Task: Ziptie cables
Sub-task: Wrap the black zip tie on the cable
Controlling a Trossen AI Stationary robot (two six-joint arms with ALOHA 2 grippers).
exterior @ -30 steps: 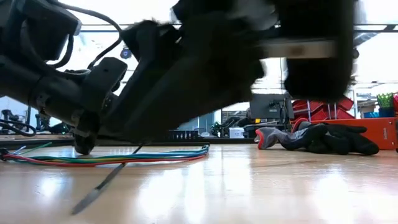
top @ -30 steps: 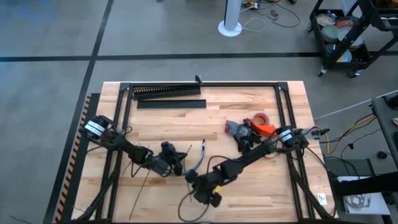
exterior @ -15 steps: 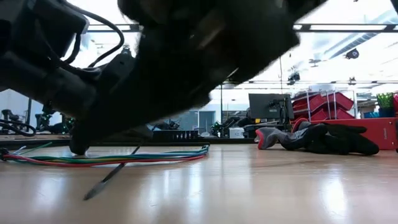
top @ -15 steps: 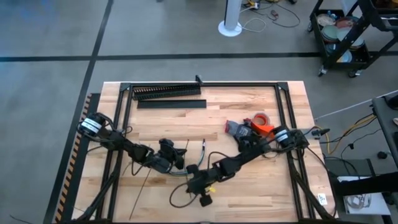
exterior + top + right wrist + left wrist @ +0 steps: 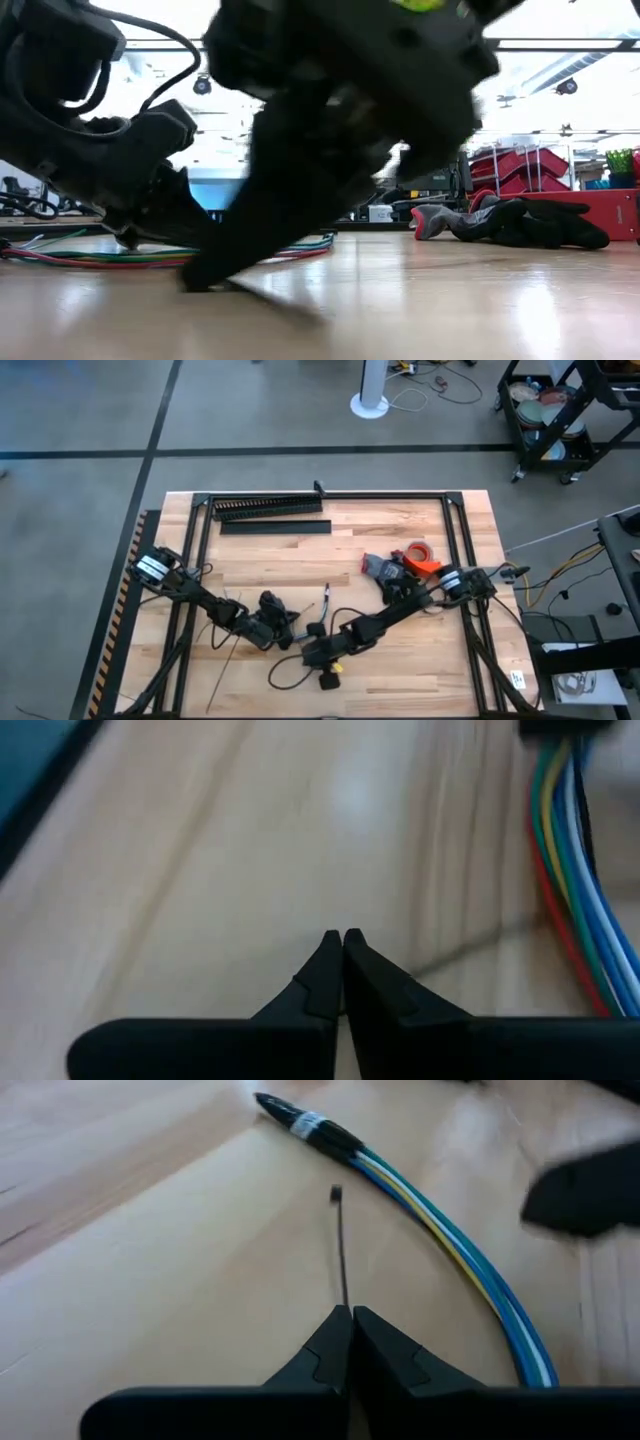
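Note:
The cables (image 5: 450,1250) are a bundle of coloured wires with a dark taped end (image 5: 305,1128). They lie in a curve on the wooden table (image 5: 322,610), near its middle. My left gripper (image 5: 292,623) sits just left of them, shut on a ziptie (image 5: 340,1240), a thin dark strip. My right gripper (image 5: 304,650) is low over the table beside the wires (image 5: 565,870), on their near side. It is shut (image 5: 341,935), and nothing shows between its fingers. Two more zipties (image 5: 216,685) lie flat at the near left. My left gripper pinches one end of the ziptie (image 5: 344,1292) between its two fingertips. The strip runs straight out ahead of the fingers, in line with them, low over the wood. Its small head (image 5: 336,1193) points toward the cables' taped end.
A long black comb-toothed duct (image 5: 268,508) and its flat cover (image 5: 275,527) lie along the far edge. Grey and black gloves (image 5: 385,570), a red tape roll (image 5: 418,549) and an orange tool (image 5: 428,568) sit at the right. Black frame rails (image 5: 455,550) border the table.
My right gripper has moved toward the table's left and slightly toward its far edge. It now sits closer to my left gripper and the cables. In the low view the ziptie that showed before now slants toward the near right.

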